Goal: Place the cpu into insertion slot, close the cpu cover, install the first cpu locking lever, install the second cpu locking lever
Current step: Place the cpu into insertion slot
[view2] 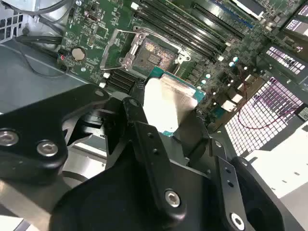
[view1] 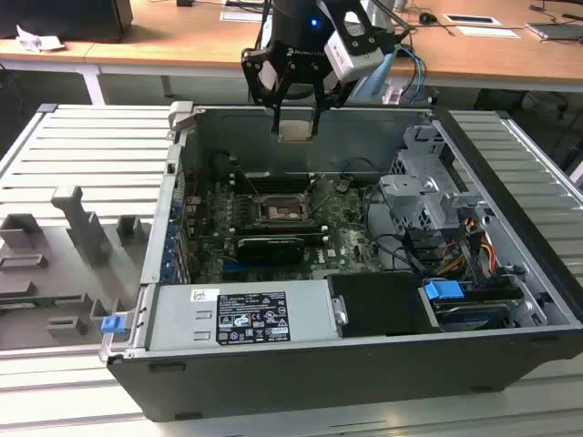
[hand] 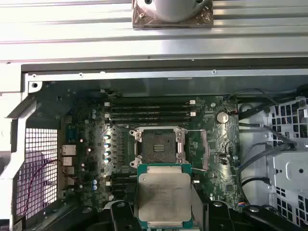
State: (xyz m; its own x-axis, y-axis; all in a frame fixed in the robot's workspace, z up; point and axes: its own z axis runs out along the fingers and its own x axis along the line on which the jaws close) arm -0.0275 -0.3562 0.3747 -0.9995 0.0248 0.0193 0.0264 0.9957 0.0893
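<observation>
Black chunky metal gripper up front, hanging over the big open grey computer case. Inside are the green motherboard and the square, dark, silver-rimmed insertion slot, uncovered and empty. The fingers pinch the small flat silver-beige cpu by its edges, level above the board, presumably so it goes in flat.

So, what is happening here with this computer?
The arm's gripper holds the cpu by its edges, above the open case. Inside the case, the slot is uncovered and empty, so the cpu is not yet placed.
</observation>
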